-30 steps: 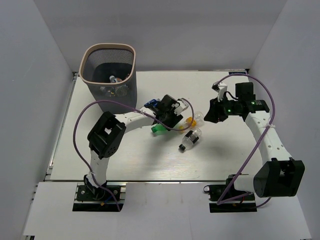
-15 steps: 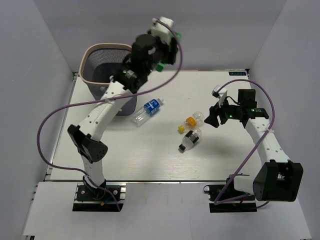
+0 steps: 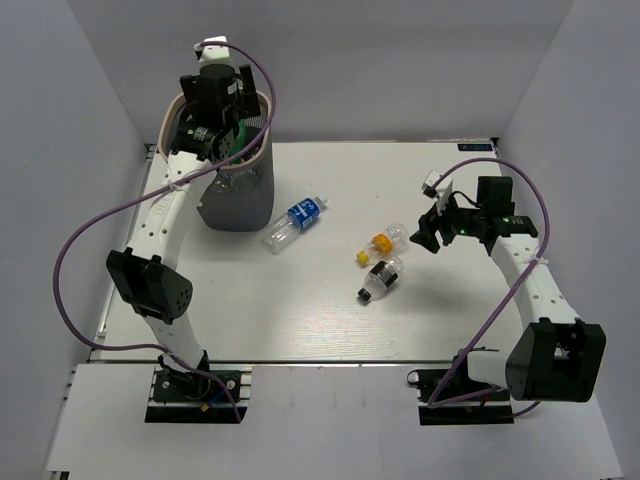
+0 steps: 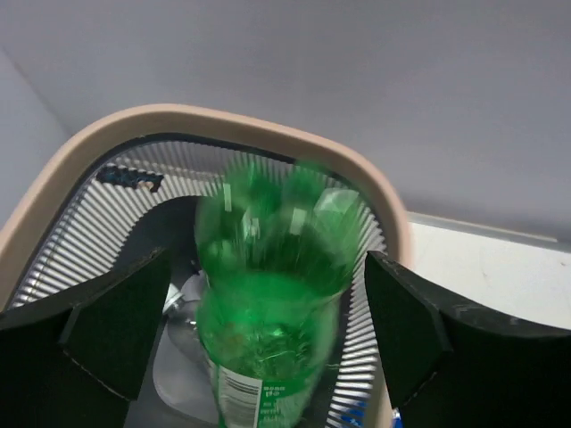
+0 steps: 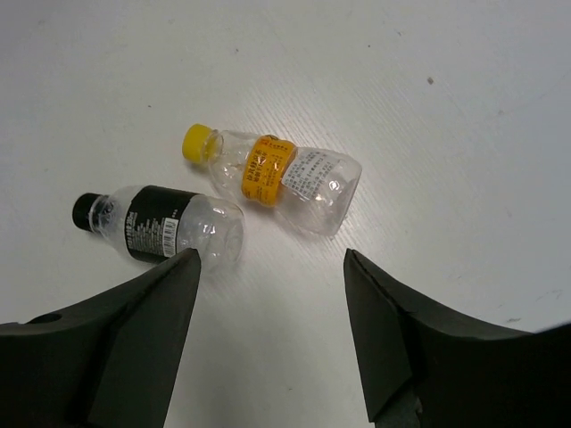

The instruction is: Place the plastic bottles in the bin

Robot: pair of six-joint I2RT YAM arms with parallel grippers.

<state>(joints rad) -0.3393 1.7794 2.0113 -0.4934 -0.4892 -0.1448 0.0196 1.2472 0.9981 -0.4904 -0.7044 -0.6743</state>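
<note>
The top external view places the left gripper (image 4: 268, 263) above the mouth of the bin (image 3: 235, 205), at the far left corner of the table (image 3: 320, 315). There only a patch of green shows under the arm. The left wrist view resolves this: a green bottle (image 4: 268, 312), blurred, sits between the spread fingers (image 4: 116, 330) over the bin's interior, with a narrow gap on each side. A clear bottle (image 4: 178, 308) lies on the bin floor. On the table, a blue-label bottle (image 3: 296, 222) lies just beside the bin. The right gripper (image 5: 272, 267) hovers with jaws apart and empty. Its wrist view shows a yellow-cap bottle (image 5: 277, 178) and a black-label bottle (image 5: 161, 227) lying near each other.
</note>
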